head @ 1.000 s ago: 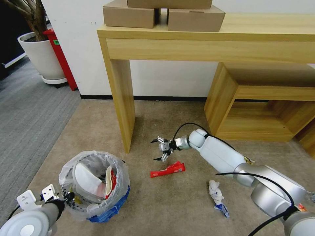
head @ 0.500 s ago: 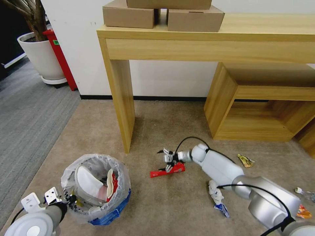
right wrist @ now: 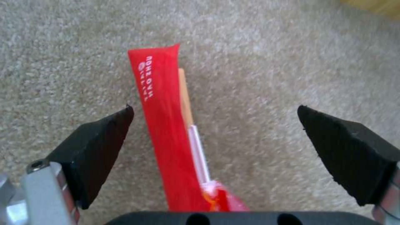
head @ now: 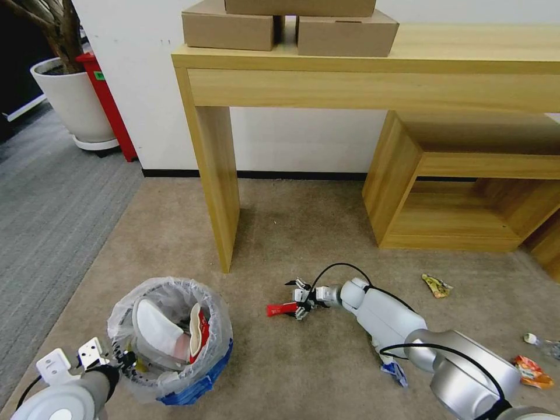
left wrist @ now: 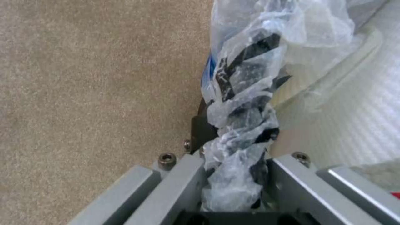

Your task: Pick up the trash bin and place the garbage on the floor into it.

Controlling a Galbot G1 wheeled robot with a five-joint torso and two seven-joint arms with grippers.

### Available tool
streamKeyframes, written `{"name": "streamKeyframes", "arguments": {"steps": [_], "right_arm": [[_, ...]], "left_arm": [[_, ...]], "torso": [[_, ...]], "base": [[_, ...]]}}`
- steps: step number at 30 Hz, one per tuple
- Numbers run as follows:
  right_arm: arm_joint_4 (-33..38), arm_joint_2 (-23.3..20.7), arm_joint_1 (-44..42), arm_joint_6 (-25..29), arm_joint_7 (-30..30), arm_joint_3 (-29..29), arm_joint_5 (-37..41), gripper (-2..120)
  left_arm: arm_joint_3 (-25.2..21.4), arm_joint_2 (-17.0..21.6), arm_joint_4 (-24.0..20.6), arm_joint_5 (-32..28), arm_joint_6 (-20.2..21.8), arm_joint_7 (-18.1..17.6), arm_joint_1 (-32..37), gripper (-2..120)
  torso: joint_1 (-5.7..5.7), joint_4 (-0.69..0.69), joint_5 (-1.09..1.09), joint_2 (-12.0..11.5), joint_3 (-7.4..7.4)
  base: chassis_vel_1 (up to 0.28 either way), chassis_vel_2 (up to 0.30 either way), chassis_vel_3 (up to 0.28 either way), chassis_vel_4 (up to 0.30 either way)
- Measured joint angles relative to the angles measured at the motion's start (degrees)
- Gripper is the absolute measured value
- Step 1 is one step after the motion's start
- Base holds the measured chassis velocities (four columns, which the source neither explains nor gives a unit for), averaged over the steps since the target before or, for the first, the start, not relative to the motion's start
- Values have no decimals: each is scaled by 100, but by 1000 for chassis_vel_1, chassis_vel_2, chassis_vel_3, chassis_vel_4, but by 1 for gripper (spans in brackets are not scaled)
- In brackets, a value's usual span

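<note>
Here the right gripper sits low over the floor, fingers spread wide, with the red wrapper lying between them. The left gripper pinches the bag-lined rim of the trash bin.

The head view looks forward and down from above over the floor. The left wrist view sits tight against the trash bin rim; the right wrist view hangs low over the red wrapper, both shared with it
</note>
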Motion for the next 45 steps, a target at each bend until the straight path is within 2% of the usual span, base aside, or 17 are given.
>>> {"name": "streamKeyframes", "arguments": {"steps": [23,45], "right_arm": [[-452,220,-110,-150,200,177,265,100],[-465,267,-288,-222,76,290,505,100]], "left_arm": [[99,156,143,27,-5,76,-110,0],[147,244,162,12,-10,82,-139,0]], "torso": [[0,0,0,0,0],[0,-1,0,0,0]], "base": [[0,0,0,0],[0,0,0,0]]}}
